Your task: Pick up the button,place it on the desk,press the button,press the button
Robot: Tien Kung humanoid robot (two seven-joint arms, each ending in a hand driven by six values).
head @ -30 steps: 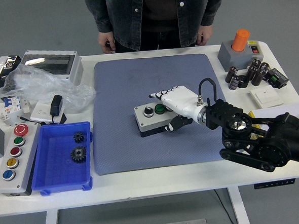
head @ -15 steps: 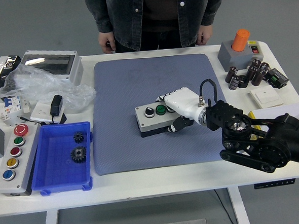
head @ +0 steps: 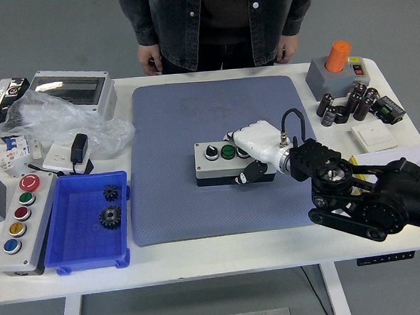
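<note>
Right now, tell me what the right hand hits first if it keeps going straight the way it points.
The right hand points left across the grey mat; it already lies on the button box, so it would likely push that box first.

Two button boxes (head: pixel 224 161) (head: pixel 18 223), two gears (head: pixel 109 217) (head: pixel 111 193), one blue tray (head: pixel 66 259)

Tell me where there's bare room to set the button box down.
Bare mat behind the button box and along the front edge. Crowded: right end around the capacitors, left end with bag and blue bin.
</note>
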